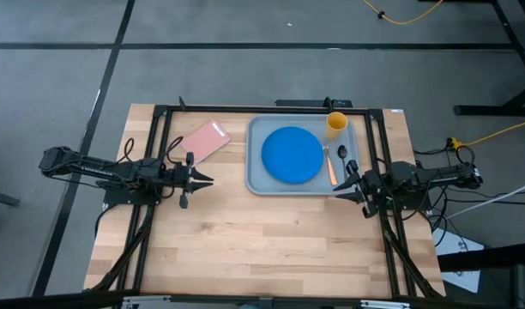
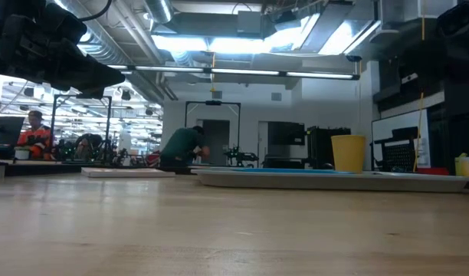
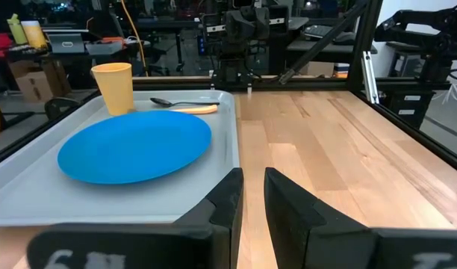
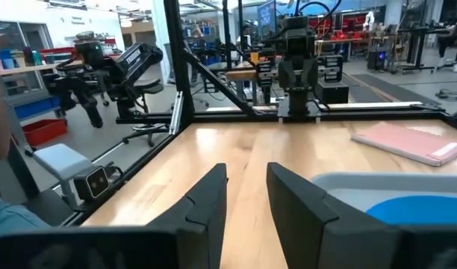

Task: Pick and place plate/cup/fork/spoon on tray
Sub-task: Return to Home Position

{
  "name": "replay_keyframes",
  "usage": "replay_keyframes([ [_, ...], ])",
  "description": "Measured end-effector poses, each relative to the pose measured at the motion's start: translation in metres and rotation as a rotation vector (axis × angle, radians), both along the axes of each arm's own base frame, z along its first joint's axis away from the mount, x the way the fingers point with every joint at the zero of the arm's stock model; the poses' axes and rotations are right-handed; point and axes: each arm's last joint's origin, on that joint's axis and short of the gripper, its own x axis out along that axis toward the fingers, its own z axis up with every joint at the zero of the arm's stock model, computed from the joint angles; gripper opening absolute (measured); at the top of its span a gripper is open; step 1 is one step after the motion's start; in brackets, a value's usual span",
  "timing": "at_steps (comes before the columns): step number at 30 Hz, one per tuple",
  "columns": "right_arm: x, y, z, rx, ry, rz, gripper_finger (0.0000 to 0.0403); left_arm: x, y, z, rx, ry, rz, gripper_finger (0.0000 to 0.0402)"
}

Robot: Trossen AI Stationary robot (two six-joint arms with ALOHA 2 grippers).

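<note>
The grey-blue tray [image 1: 256, 176] lies at the table's far right. On it rest the blue plate [image 1: 291, 154], the yellow cup [image 1: 336, 123] upright in its far right corner, and the tan-handled fork [image 1: 331, 168] and black spoon [image 1: 342, 154] side by side along its right edge. My left gripper [image 1: 207, 179] is part open and empty, left of the tray and above the bare wood, pointing at the tray [image 3: 230, 142]. My right gripper [image 1: 341, 190] is part open and empty, at the tray's near right corner.
A pink card [image 1: 205, 140] lies flat on the wood left of the tray, by the far edge. A black frame [image 1: 159, 146] runs along the table's sides and far edge. Bare wood [image 1: 271, 249] fills the near half. People show in the room behind.
</note>
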Motion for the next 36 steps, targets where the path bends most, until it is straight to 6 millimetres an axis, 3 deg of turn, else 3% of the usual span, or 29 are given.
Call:
replay_keyframes([
  [12,0.0,0.0,0.0,-0.027,-0.007,0.0,0.0103,0.0,0.0,0.0,0.0,-0.002,0.0,0.0049],
  [22,0.0,0.0,0.0,-0.026,-0.007,0.0,0.0103,-0.007,0.001,0.019,-0.016,-0.197,0.0,0.0049],
  [32,0.0,0.0,0.0,-0.025,-0.007,0.0,0.0103,-0.012,0.001,0.011,-0.009,-0.11,0.0,0.0049],
  [36,0.0,0.0,0.0,-0.025,-0.007,0.0,0.0103,-0.017,0.001,0.015,-0.013,-0.164,0.0,0.0049],
])
